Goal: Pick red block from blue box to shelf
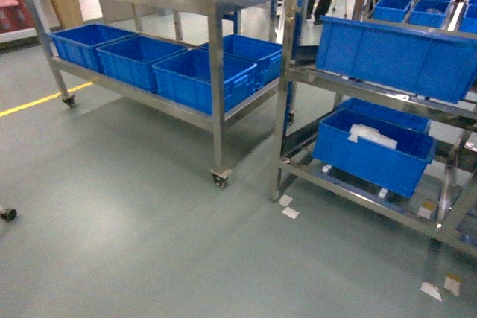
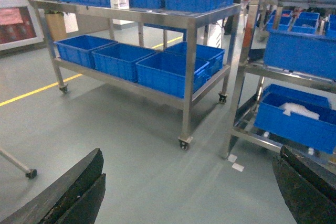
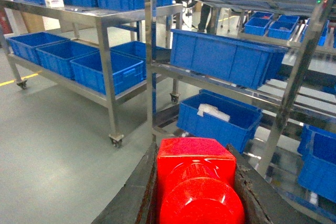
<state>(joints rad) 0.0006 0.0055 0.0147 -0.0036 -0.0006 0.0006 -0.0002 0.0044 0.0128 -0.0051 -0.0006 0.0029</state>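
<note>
The red block (image 3: 195,182) fills the bottom of the right wrist view, its round stud facing the camera. My right gripper (image 3: 193,151) is shut on it, a dark finger (image 3: 134,192) pressed against each side. Ahead of it stands the shelf (image 3: 149,72), a shiny steel rack whose tiers carry dark blue crates; it also shows at the right of the head view (image 1: 285,80). My left gripper (image 2: 191,151) hangs open over bare floor, with nothing between its fingers (image 2: 79,187). The blue boxes are in view. Neither gripper shows in the head view.
A wheeled steel cart (image 1: 216,80) with dark blue crates (image 1: 201,76) on both levels stands left of the shelf. Its castor (image 1: 220,178) rests on the grey floor. A yellow line (image 1: 41,100) runs at the far left. Paper scraps (image 1: 289,212) lie by the shelf's foot.
</note>
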